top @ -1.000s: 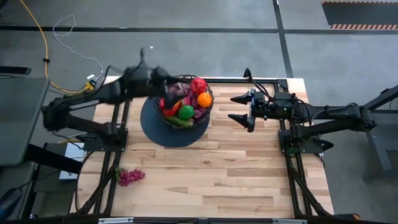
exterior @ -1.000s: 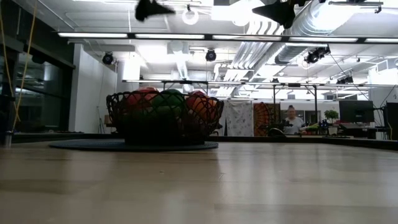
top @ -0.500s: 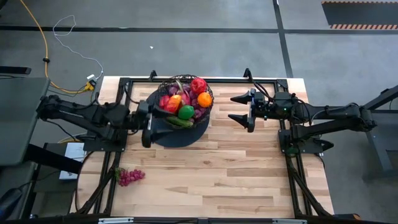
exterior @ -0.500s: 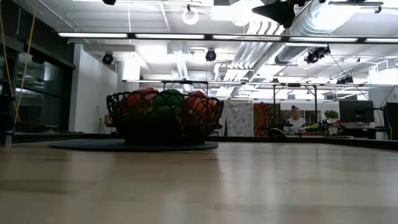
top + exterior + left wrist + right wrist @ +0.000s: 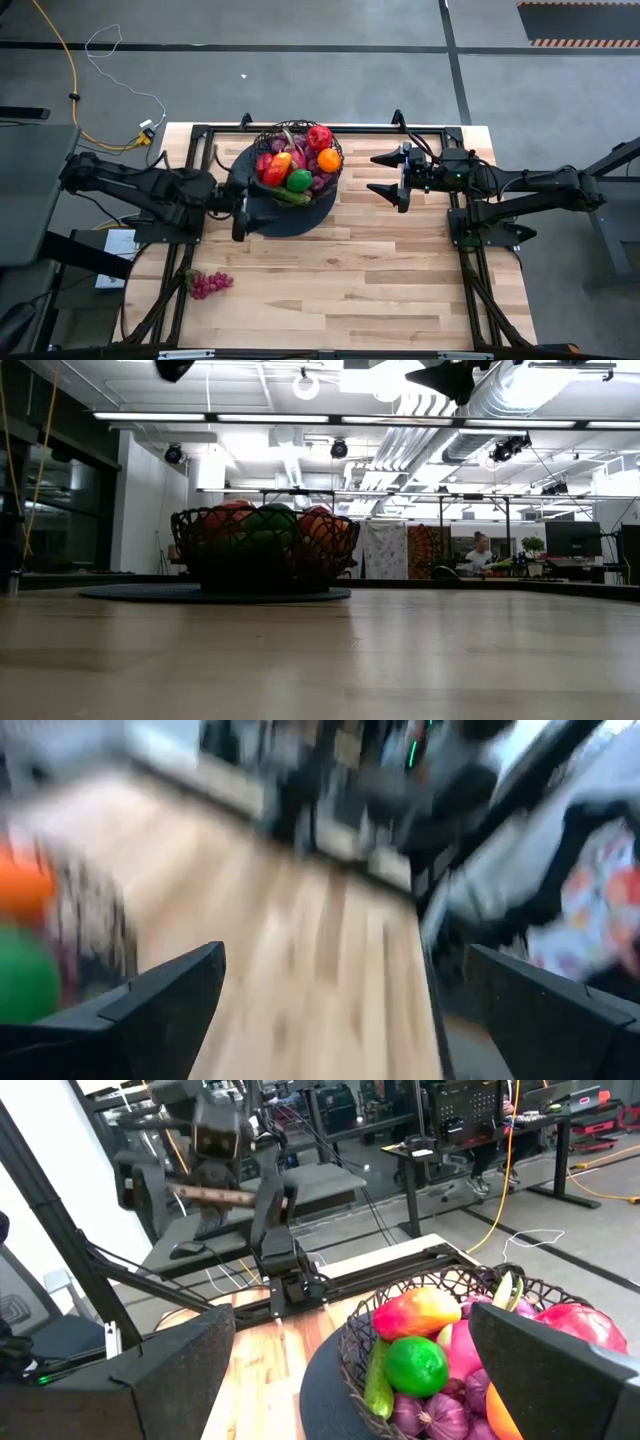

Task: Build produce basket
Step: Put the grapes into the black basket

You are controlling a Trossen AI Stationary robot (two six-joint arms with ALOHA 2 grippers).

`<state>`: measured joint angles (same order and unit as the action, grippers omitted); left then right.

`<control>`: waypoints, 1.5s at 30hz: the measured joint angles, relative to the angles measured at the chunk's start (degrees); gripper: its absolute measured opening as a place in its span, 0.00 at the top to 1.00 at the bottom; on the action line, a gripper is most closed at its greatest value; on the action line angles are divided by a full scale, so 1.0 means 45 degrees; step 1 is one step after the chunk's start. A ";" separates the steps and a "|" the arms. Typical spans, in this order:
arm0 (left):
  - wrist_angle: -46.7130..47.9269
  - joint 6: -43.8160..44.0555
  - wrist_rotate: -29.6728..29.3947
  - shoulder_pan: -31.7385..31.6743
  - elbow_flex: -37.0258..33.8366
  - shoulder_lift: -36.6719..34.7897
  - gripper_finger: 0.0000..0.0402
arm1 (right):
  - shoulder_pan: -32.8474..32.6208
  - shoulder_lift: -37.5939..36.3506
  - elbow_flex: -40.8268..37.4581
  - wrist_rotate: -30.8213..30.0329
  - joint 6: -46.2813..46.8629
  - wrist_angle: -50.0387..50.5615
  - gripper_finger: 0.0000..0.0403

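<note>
Spread wide and holding nothing, the jaws of the left gripper [image 5: 238,205] hang just off the basket's near-left side, over the edge of the flat dark disc [image 5: 262,220] on which the basket [image 5: 297,142] stands. A second ago this arm was a blur reaching across the basket's rim; it has since swung back and drawn in toward its own side of the table, and the last half second has shifted it only slightly. The left wrist view is smeared by motion, so the arm is probably not yet at rest, though that view does show both fingers apart with bare wood between them.

The right gripper [image 5: 385,174] waits with its fingers parted to the right of the basket, where it has not stirred over the same second. Its wrist camera looks straight at the heaped produce: a green round fruit [image 5: 416,1364], a cucumber [image 5: 378,1380], purple onions and red fruits filling the wire bowl.

The retreat reads as a drop completed, one more piece delivered. What remains, on this showing, is the lone bunch of purple grapes [image 5: 210,284] lying well apart from the basket, near the table's front left corner. That bunch sits on the left arm's side, so the next fetch looks like its job.
</note>
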<state>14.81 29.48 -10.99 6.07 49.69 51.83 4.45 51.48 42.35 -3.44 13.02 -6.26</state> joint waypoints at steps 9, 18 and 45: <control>1.0835 0.5842 0.5110 0.1368 0.0656 0.1134 0.02 | 0.0000 0.0000 0.0002 0.0005 0.0354 0.0005 0.03; 1.1376 0.8731 0.8180 0.5225 -0.1153 0.2328 0.02 | 0.0000 0.0000 0.0004 0.0005 0.0378 0.0178 0.03; 0.8645 0.6323 0.7263 0.8288 -0.2952 0.6256 0.03 | 0.0000 0.0233 0.0023 0.0000 0.0572 0.0267 0.03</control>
<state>53.71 57.93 21.70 43.36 36.40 79.99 4.45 52.53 42.46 -3.44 15.59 -5.06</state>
